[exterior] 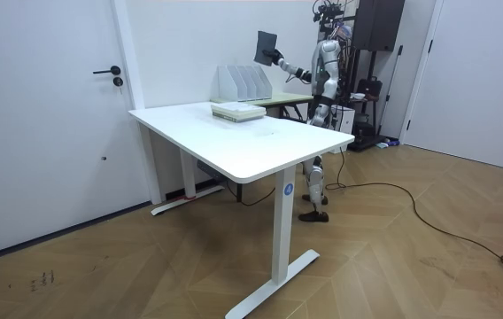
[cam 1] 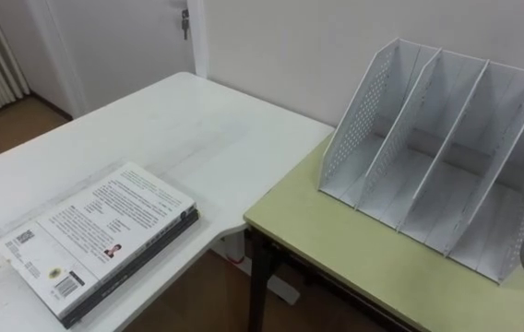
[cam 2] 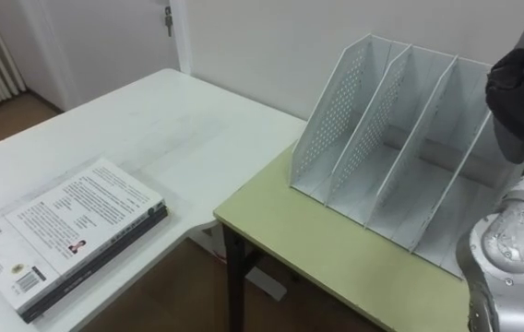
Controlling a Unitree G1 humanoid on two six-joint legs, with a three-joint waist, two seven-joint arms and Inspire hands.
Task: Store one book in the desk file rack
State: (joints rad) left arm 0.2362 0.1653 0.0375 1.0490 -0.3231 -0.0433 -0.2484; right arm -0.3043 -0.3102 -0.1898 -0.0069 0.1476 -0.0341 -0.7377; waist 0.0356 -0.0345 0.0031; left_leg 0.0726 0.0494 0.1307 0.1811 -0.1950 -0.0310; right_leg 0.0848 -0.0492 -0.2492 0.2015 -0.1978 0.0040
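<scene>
In the room view I stand at the right end of the yellow-green desk (exterior: 280, 98) and hold a dark book (exterior: 266, 46) upright in the air with my right hand (exterior: 278, 58), above the white file rack (exterior: 242, 82). In the eye views my right hand (cam 2: 518, 92) appears as a dark shape at the upper right, over the rack's right end. The perforated rack (cam 2: 400, 138) has several slots, all empty. Two more books lie stacked flat on the white table (cam 2: 188, 120), the top one a white book (cam 2: 64, 231) with its back cover up.
The white table (cam 1: 151, 129) adjoins the yellow-green desk (cam 1: 336, 240), with a gap to the floor between them at the front. A wall runs behind the rack. A white door (exterior: 48, 106) stands at the room view's left.
</scene>
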